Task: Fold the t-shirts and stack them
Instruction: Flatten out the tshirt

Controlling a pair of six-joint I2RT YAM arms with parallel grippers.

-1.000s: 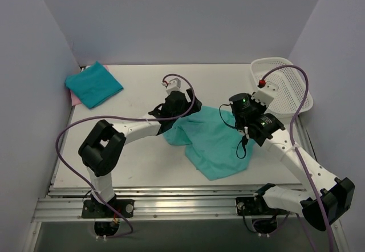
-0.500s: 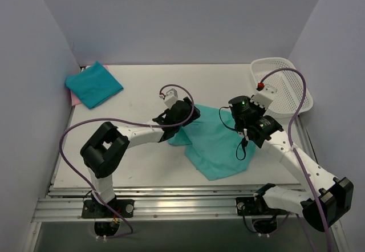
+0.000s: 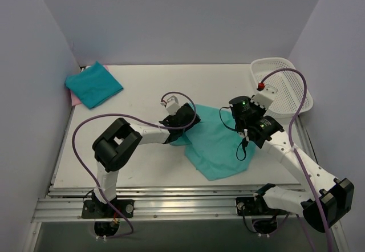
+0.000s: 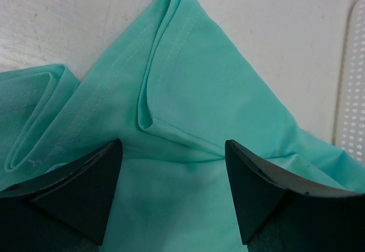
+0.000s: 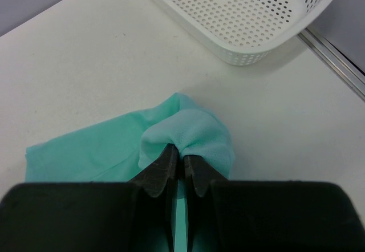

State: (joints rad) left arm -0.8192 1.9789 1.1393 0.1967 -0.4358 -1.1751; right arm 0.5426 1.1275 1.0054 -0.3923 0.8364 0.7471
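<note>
Teal t-shirt [image 3: 214, 143] lies rumpled on the bench [image 3: 131, 86], right of its middle, one fold pinched in my right hand [image 5: 182, 163], my left hand [image 4: 172, 146] spread wide above it.

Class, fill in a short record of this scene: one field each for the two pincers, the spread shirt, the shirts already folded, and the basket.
left pincer: open, low over a hemmed fold of the spread shirt, gripping nothing
right pincer: shut on a bunched edge of that shirt
spread shirt: teal, rumpled, mid-table
folded: teal shirt lying on a pink one, far left corner
basket: white mesh, far right corner
</note>
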